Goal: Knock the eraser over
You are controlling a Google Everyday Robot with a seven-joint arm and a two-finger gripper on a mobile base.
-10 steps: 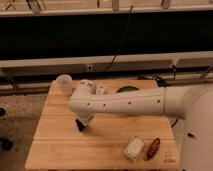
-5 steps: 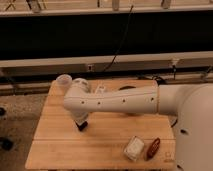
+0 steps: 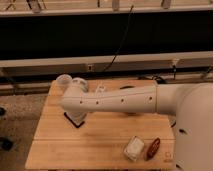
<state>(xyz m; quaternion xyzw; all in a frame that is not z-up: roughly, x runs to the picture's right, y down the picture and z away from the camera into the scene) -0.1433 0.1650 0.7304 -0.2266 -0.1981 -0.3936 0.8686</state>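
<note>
My white arm (image 3: pixel 120 100) reaches from the right across the wooden table (image 3: pixel 100 137). Its end bends down over the table's left part, and the gripper (image 3: pixel 76 118) hangs there, well above the wood. A small black slab-like shape (image 3: pixel 71 120) seems to be held off the table at the gripper's left lower edge. It looks like the eraser, though it could be part of the gripper. It is touching the gripper, and the arm hides the rest.
A translucent cup (image 3: pixel 64 81) stands at the back left corner. A white tube (image 3: pixel 100 89) and a sliver of the green bowl (image 3: pixel 128 88) show behind the arm. A white pad-like piece (image 3: pixel 134 148) and a reddish-brown object (image 3: pixel 153 148) lie at the front right.
The arm's end and gripper have moved left across the table, and the black shape under them has shifted left with them.
</note>
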